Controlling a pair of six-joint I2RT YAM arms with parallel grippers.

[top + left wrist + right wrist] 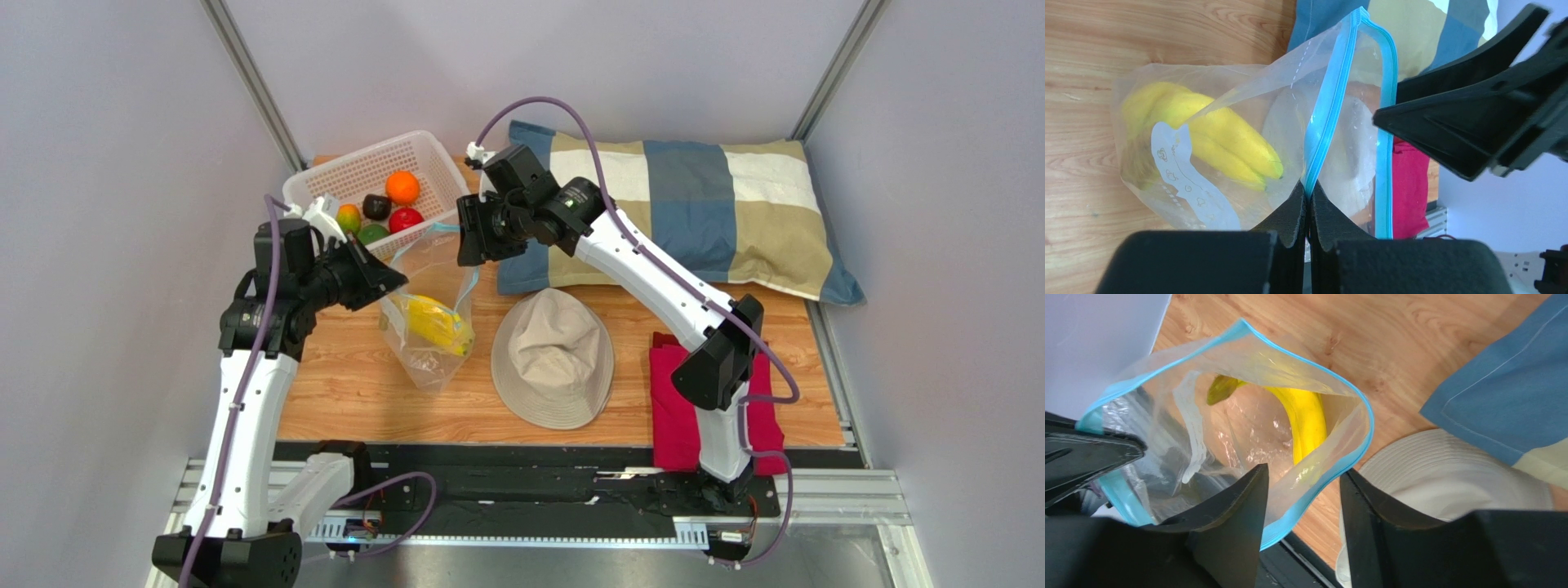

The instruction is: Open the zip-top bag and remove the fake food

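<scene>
The zip-top bag (432, 321) stands open on the wooden table, with yellow bananas (439, 325) inside. My left gripper (390, 283) is shut on one side of its blue zip strip (1322, 122), pinched at the fingertips (1298, 205). My right gripper (474, 254) is open above the bag's mouth. In the right wrist view the other blue rim (1333, 471) lies between its spread fingers (1244, 502), not clamped. The bananas (1306, 416) show through the mouth. The orange (401, 186), red apple (406, 219), a dark piece (377, 206) and a green piece (372, 233) lie in the basket.
The white mesh basket (321, 184) stands at the back left. A beige hat (552, 358) lies right of the bag. A checked pillow (699, 202) is at the back right. A red cloth (669, 410) lies by the right arm's base.
</scene>
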